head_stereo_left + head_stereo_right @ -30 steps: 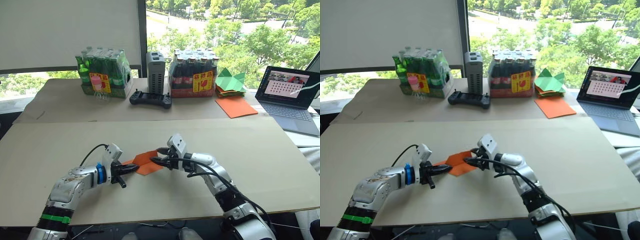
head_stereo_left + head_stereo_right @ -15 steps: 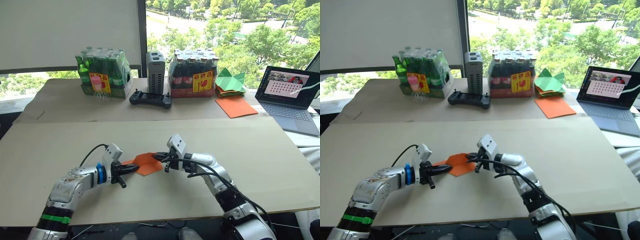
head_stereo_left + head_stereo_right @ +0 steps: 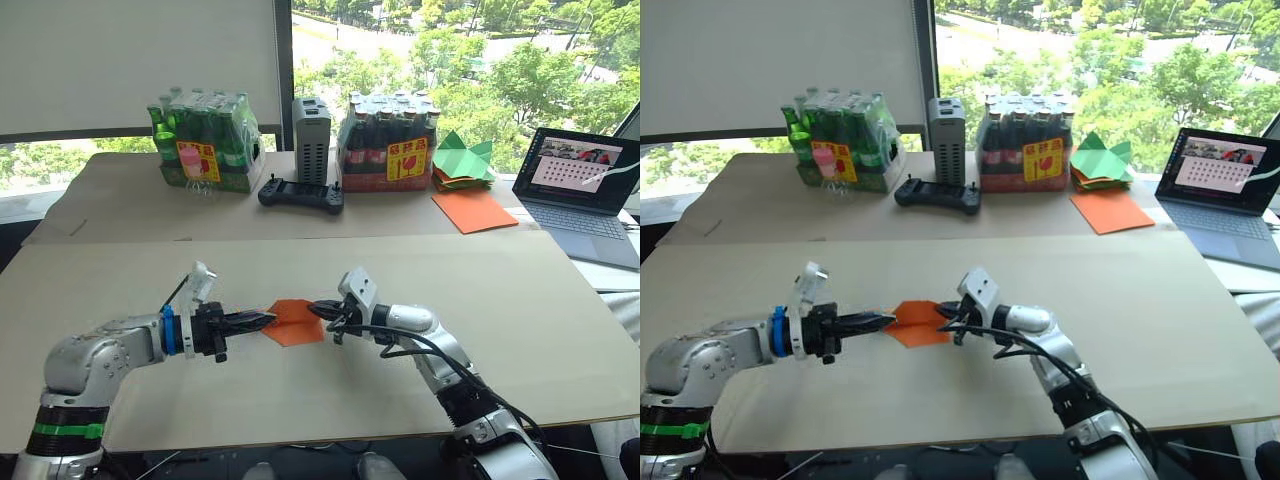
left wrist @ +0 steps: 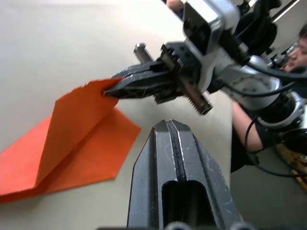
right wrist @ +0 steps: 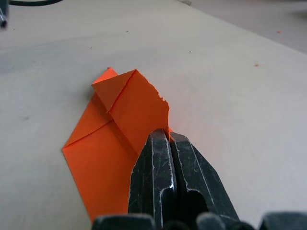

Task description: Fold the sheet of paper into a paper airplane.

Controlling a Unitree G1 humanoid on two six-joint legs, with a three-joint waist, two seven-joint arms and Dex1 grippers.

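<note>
Pale board surface by a sunny window, carrying the sheet of paper near its middle: orange, partly folded, lying between the two arms with one flap lifted off the board. Right gripper, jaws pressed together, pinching that raised flap at its edge. Left gripper, jaws pressed together too, tip raised clear of the sheet, holding nothing. Probably mid-fold: best to draw the flap over slowly with the right, bring the left down to pin the far corner so the sheet cannot skid, line up the edges before pressing, then run a closed tip along the crease to sharpen it. Head views give the layout: green bottle pack, dark bottle pack, black controller, grey box, larger orange sheet, green paper shapes and laptop, all well apart at the back. Left wrist view adds the right tip biting the flap's upper edge; right wrist view adds a ragged edge beside the pinch and a small folded corner at the far end.
</note>
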